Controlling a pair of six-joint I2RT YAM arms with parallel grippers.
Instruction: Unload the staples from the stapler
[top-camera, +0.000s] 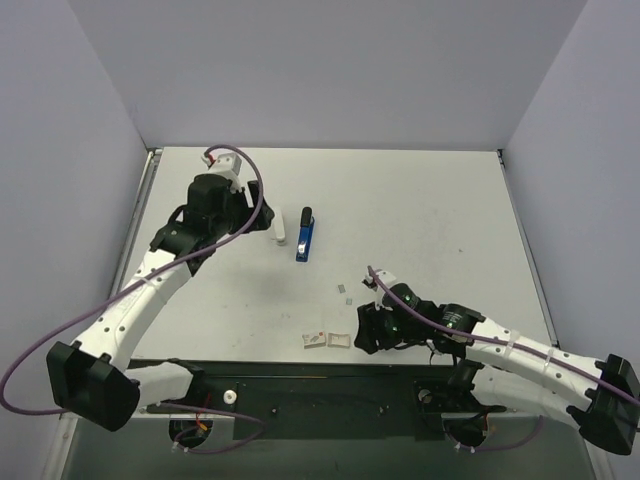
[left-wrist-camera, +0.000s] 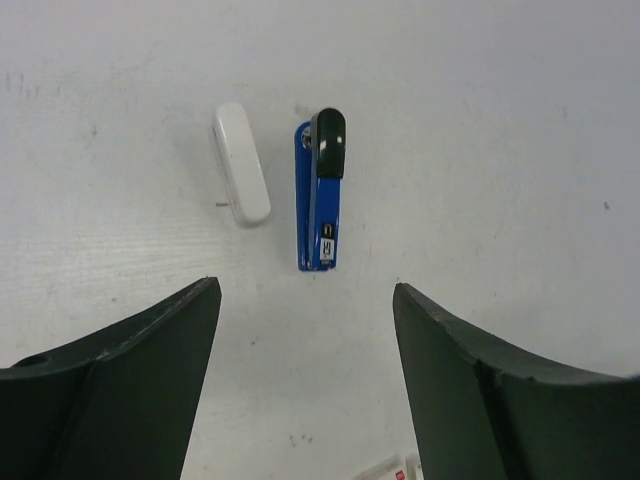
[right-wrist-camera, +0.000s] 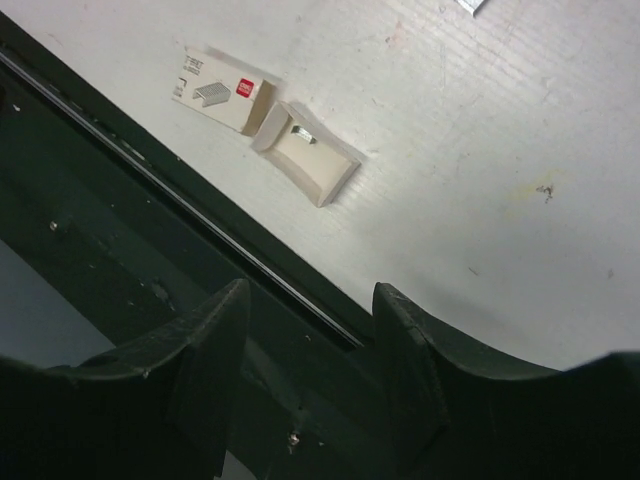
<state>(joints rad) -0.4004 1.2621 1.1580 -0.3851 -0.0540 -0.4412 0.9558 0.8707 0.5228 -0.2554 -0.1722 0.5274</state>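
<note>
Blue stapler (left-wrist-camera: 320, 205) is seen flat on table (left-wrist-camera: 500, 150) w/ white piece (left-wrist-camera: 241, 163) just beside it; left gripper (left-wrist-camera: 305, 288) is held wide apart, right gripper (right-wrist-camera: 312, 290) parted, nothing clamped.

Both arms are showing white shells joined by black joint housings. The left arm (top-camera: 150, 285) is displaying a row of small dark dots along its long white link, and a purple cable (top-camera: 258, 200) is looping over its black wrist block. A boxy black housing (top-camera: 90, 385) is capping its lower end. The right arm (top-camera: 520, 355) is carrying a matching cable (top-camera: 480, 340) along its white link. The left fingers (left-wrist-camera: 130, 390) are showing as matte, dark, wedge-shaped blades. The right fingers (right-wrist-camera: 210, 350) are looking greenish-black and curved.
</note>
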